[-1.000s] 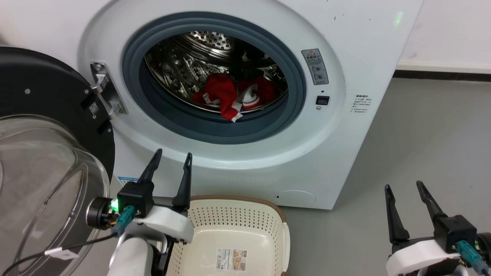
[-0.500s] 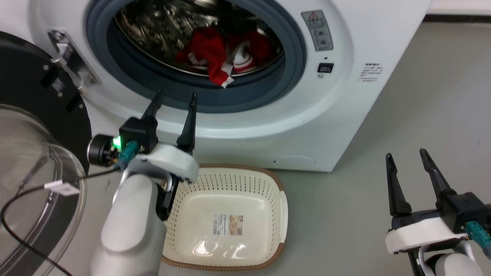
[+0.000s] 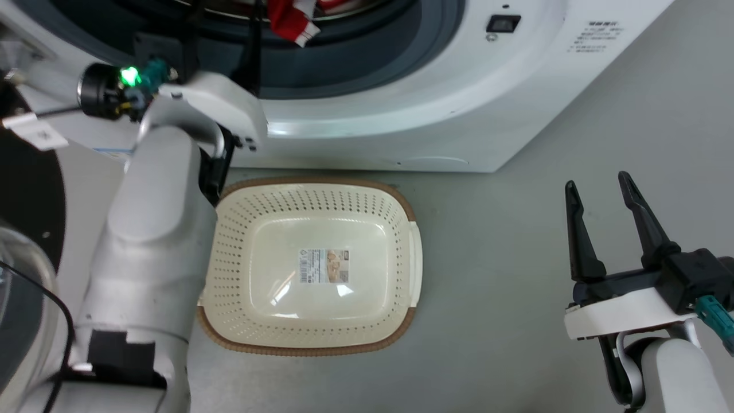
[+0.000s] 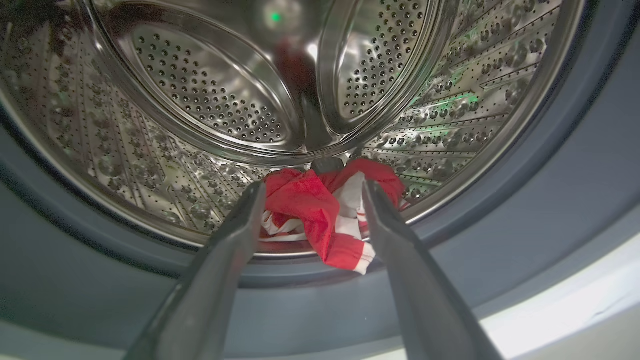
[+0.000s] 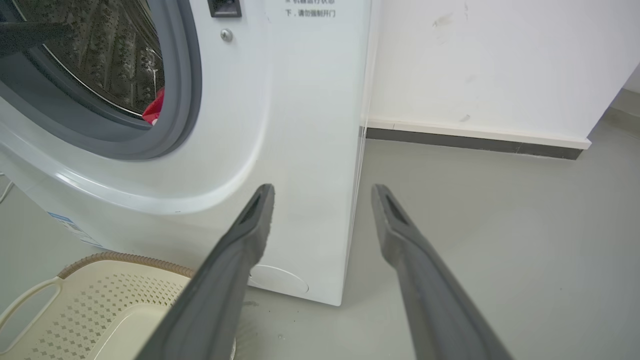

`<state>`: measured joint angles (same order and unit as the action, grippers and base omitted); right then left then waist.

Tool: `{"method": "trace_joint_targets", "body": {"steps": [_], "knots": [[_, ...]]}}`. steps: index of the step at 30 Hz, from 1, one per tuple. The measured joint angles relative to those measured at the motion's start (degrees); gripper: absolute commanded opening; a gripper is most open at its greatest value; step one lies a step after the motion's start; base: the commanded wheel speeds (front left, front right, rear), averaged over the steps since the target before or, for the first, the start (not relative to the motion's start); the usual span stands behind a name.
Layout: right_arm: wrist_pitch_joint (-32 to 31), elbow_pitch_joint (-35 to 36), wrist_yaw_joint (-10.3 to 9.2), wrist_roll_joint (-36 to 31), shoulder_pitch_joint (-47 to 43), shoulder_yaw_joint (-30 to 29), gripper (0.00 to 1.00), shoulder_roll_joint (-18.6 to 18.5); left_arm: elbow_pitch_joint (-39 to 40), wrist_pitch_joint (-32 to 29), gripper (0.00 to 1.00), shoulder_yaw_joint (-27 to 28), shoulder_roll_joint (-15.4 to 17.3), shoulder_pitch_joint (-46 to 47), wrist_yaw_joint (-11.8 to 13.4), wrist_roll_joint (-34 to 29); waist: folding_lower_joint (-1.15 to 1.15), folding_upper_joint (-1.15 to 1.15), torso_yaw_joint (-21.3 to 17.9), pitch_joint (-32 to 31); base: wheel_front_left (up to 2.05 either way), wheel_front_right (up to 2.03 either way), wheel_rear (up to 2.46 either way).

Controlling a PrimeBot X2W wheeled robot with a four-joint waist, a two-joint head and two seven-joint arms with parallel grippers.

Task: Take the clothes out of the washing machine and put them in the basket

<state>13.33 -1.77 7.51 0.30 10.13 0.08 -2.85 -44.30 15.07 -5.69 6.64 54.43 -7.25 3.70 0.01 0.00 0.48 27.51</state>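
The clothes [image 4: 305, 210], a red heap with white trim, lie at the drum's front edge, and one piece droops over the grey rubber ring [image 4: 550, 175]. My left gripper [image 4: 314, 186] is open at the washing machine's [image 3: 436, 97] mouth, with the heap framed between its fingers but still beyond the tips. In the head view the left gripper [image 3: 225, 7] reaches into the opening beside the red clothes [image 3: 292, 17]. The cream basket [image 3: 321, 203] stands empty on the floor below the machine. My right gripper [image 3: 596, 180] hangs open over the floor at the right, holding nothing.
The machine's black-rimmed glass door [image 3: 28, 189] stands swung open at the left. Grey floor [image 3: 504, 275] spreads to the right of the basket. In the right wrist view, a white wall with a dark skirting [image 5: 475, 142] runs behind the machine's corner.
The head camera has tilted down, so the machine has slid up the picture. My left arm has reached down and forward to the drum's mouth. The right gripper has moved a little lower.
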Motion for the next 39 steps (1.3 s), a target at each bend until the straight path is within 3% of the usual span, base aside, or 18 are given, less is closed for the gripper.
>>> {"method": "trace_joint_targets", "body": {"steps": [7, 16, 35, 36, 37, 39], "knots": [[0.96, -1.63, 0.0, 1.8, 1.77, 2.34, 1.0, -0.02, -10.14, -2.91, 1.0, -0.8, 2.7, 11.15, -0.11, 0.6, 0.0, 0.0, -3.59, 4.47, 0.0, 0.0, 0.0], [1.6, -3.07, 0.0, 4.95, 3.74, 4.66, 1.0, -0.05, -20.37, -10.96, 1.0, -3.14, 6.67, 21.86, -0.16, 2.07, 0.0, 0.0, -8.38, 8.75, 0.0, 0.0, 0.0], [1.74, -2.69, 0.0, 8.34, 4.08, 9.17, 1.0, -0.05, -28.25, -40.74, 1.0, -8.61, 12.78, 32.99, -0.25, 10.42, -0.01, 0.0, -13.8, 12.5, 0.0, 0.0, 0.0], [1.74, -2.69, 0.0, 8.43, 4.09, 9.25, 1.0, -0.05, -28.2, -41.85, 0.89, -8.73, 12.87, 33.18, -0.25, 10.79, -0.01, 0.0, -13.92, 12.57, 0.0, 0.0, 0.0], [1.74, -2.72, 0.0, 8.56, 4.1, 9.34, 1.0, -0.05, -28.19, -42.68, 0.49, -8.82, 13.07, 33.45, -0.25, 11.12, -0.01, 0.0, -14.06, 12.62, 0.0, 0.0, 0.0], [1.74, -2.76, 0.0, 8.66, 4.16, 9.34, 1.0, -0.05, -27.98, -43.1, 0.0, -9.09, 13.41, 33.61, -0.26, 11.66, -0.01, 0.0, -14.26, 12.76, 0.0, 0.0, 0.0]]}}
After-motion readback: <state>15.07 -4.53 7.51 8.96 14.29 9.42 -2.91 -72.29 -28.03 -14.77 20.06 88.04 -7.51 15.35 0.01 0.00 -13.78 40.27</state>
